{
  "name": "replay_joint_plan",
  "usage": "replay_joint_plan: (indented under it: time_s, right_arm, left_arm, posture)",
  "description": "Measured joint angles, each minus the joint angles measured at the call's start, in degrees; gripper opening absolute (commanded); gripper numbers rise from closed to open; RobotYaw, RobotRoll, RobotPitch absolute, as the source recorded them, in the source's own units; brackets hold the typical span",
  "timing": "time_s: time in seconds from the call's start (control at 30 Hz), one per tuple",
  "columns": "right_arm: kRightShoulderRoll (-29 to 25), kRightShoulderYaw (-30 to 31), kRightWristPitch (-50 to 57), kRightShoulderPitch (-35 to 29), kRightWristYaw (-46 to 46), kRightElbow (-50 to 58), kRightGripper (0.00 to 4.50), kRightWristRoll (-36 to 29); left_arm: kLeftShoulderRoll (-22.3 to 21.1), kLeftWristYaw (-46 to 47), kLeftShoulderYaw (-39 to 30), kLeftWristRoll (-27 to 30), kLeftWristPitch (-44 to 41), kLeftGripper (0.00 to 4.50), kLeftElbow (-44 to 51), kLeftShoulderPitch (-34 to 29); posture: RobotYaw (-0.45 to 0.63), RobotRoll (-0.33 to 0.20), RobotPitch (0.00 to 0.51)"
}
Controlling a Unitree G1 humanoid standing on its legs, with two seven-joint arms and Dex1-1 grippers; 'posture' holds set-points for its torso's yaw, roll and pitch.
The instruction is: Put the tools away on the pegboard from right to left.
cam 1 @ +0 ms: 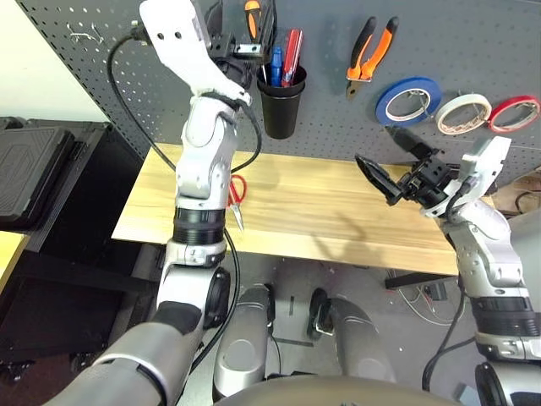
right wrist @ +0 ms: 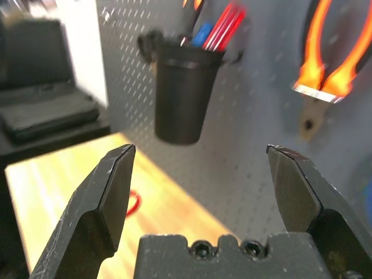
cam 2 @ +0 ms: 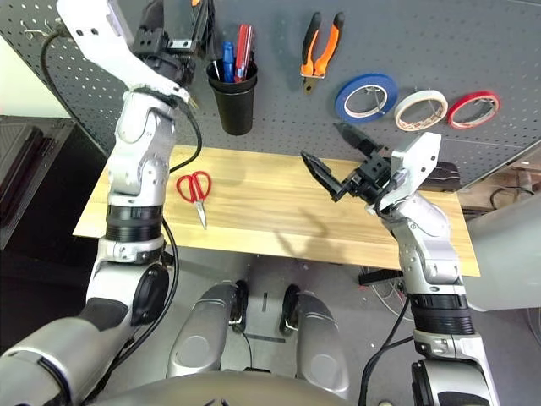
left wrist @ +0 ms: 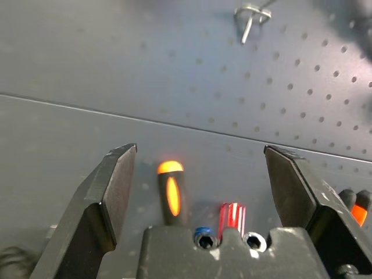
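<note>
Bright and even across the head views, lit from overhead. Soft shadows under the right arm [cam 1: 473,228] on the table [cam 1: 321,211], and beneath the black cup [cam 1: 281,101] on the pegboard [cam 1: 473,51]. Mild sheen on the silver arm shells. Straight edges bowing slightly toward the corners. In the right wrist view, blurred beyond the gripper fingers: pliers [right wrist: 325,58] slightly soft, red scissors [right wrist: 132,203] a mere smudge. Dimmer in the left wrist view, screwdriver [left wrist: 170,195] handle soft, nearby hook [left wrist: 251,17] hazy.
</note>
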State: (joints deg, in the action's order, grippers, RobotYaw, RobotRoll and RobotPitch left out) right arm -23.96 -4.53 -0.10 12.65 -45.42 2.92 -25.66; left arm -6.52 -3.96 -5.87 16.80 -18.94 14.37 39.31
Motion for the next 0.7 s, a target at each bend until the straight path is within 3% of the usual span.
replay_joint_plan:
  time_s: [0.3,0.47,0.7]
  right_arm:
    - [-5.01,4.29,8.26,-3.66,-2.77,-0.16,4.5,3.19]
    - [-7.14,7.5,13.93,-3.57,-3.01,-0.16,4.5,5.82]
    - [-6.64,11.81,16.55,-1.69,-2.87,-0.41,4.5,9.53]
  left_arm:
    - [-2.75,0.81,-0.54,2.38,-15.96,4.49,12.64,-19.89]
    - [-3.07,1.87,0.26,0.36,-17.45,4.49,12.06,-25.0]
    - [-3.74,3.05,1.56,-3.74,-19.68,4.49,3.51,-28.41]
  posture:
    - [0.25,0.0,0.228]
    - [0.25,0.0,0.246]
    - [0.23,0.0,0.264]
